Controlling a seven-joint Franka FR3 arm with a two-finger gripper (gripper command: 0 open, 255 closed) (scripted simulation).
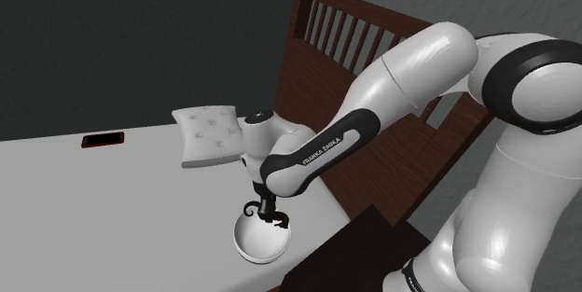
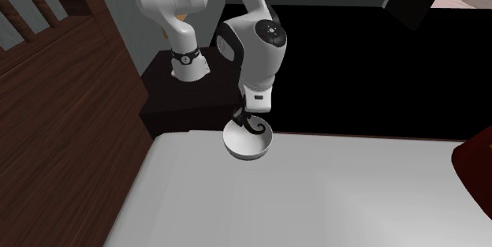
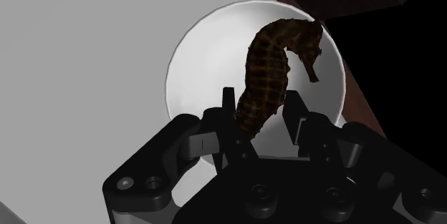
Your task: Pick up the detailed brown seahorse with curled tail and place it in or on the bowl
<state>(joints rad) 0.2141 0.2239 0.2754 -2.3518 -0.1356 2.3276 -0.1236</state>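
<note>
Shoulder view: a white round bowl (image 1: pixel 264 242) on the pale grey mattress (image 1: pixel 112 206), close to the edge that runs along the dark brown slatted wooden bed frame (image 1: pixel 322 66). Right above the bowl, the all-black two-finger gripper (image 1: pixel 270 208), pointing down, with the dark brown ridged seahorse (image 1: pixel 276 218) hanging from it over the bowl's opening (contact with the bowl not possible to judge here). Farther along that edge, a white tufted pillow (image 1: pixel 207 136); near the far edge, a flat black phone with red rim (image 1: pixel 103 139).

Second exterior view: the bowl at the mattress edge nearest the black box stand (image 2: pixel 185 107), toward the corner by the wooden frame; gripper and seahorse directly over it.

Wrist view: the black fingers (image 3: pixel 228 108) narrow, clasped on the seahorse's lower body from both sides. Head and snout stretched away from the gripper, in front of the bowl's white inside.
</note>
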